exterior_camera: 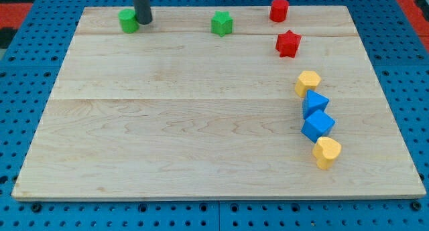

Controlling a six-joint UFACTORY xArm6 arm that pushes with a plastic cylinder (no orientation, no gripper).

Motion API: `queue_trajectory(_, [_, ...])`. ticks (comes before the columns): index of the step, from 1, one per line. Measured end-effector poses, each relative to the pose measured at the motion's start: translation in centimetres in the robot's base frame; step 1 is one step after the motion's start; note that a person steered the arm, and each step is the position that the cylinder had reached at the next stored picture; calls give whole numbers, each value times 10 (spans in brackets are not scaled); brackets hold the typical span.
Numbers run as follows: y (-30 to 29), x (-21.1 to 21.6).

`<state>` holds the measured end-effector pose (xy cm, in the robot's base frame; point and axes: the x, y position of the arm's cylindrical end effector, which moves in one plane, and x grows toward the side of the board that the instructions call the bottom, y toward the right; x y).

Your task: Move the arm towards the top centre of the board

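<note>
My tip (144, 21) rests on the wooden board (188, 124) near the view's top left. It touches the right side of a green round block (128, 21). A green star block (222, 23) lies further right along the top, well apart from the tip. A red round block (279, 10) sits at the top right, with a red star block (288, 43) just below it.
Down the view's right side runs a column of blocks: a yellow block (308, 82), a blue triangle block, a blue cube, and a yellow heart block (326, 152). A blue pegboard (27, 70) surrounds the board.
</note>
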<state>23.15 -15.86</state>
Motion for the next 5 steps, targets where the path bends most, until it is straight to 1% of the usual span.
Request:
queue_trajectory(1, [14,-7])
queue_trajectory(2, [54,-26])
queue_trajectory(3, [97,-32])
queue_trajectory(5, [111,-39])
